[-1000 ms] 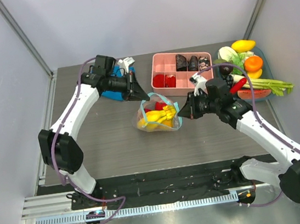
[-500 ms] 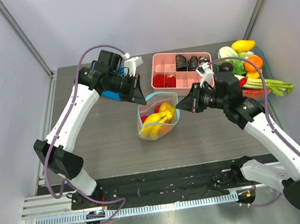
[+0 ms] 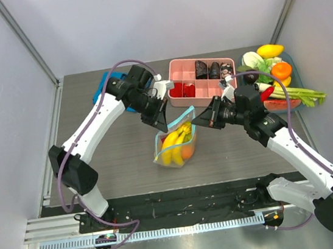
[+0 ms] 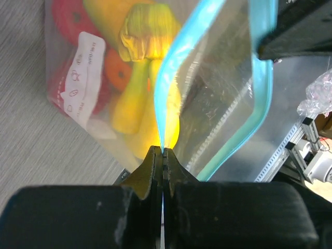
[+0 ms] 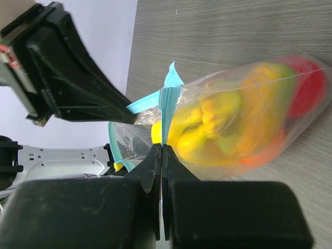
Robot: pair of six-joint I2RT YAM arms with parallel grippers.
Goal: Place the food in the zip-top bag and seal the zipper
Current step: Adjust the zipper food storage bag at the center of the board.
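The clear zip-top bag hangs lifted over the table's middle, with a yellow banana bunch, red pieces and an orange piece inside. Its white label faces the left wrist camera. My left gripper is shut on the teal-blue zipper at the mouth's left end. My right gripper is shut on the zipper's other end. The mouth gapes open between them. The left gripper's fingers show in the right wrist view. More food lies at the back right.
A pink compartment tray with red and dark pieces stands behind the bag. A blue plate at the back right holds the remaining fruits and vegetables. A folded blue cloth lies behind the left arm. Walls close in both sides.
The right gripper has lifted its end of the bag; the contents hang down. The left arm moved toward the table's front edge, away from the blue cloth; the mouth narrowed.
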